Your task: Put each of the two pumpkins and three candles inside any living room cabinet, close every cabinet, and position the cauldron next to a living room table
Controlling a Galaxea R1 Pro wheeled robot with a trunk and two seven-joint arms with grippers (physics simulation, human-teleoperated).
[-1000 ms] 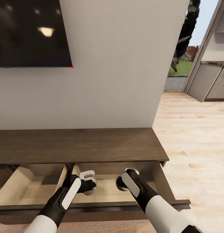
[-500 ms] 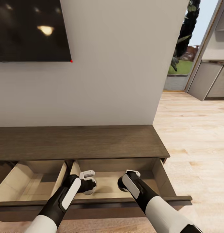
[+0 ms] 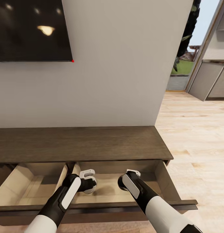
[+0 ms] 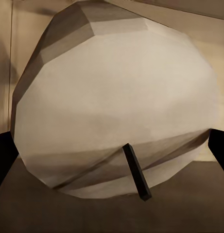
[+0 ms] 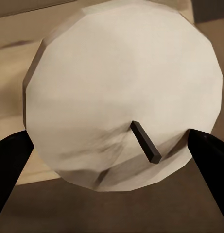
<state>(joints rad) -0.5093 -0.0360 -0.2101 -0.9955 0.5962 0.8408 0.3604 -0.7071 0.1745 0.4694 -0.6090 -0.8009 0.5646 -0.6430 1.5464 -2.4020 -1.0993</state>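
Pale stubby wicked candle (image 4: 116, 107) is gripped by left claw (image 4: 112, 160); another pale candle (image 5: 124, 92) by right claw (image 5: 109, 160), over open dark-brown cabinet drawer (image 3: 108, 189).

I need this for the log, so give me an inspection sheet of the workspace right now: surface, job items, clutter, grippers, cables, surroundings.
Surface: dark wood cabinet, top bare, two drawers open.
Job's things: one candle between the left gripper's fingers; another candle between the right's.
Clutter: nothing seen.
Grippers: left gripper and right gripper both lowered into the right-hand open drawer.
Cables: nothing seen.
Surroundings: wall television, plank floor, grey kitchen units.
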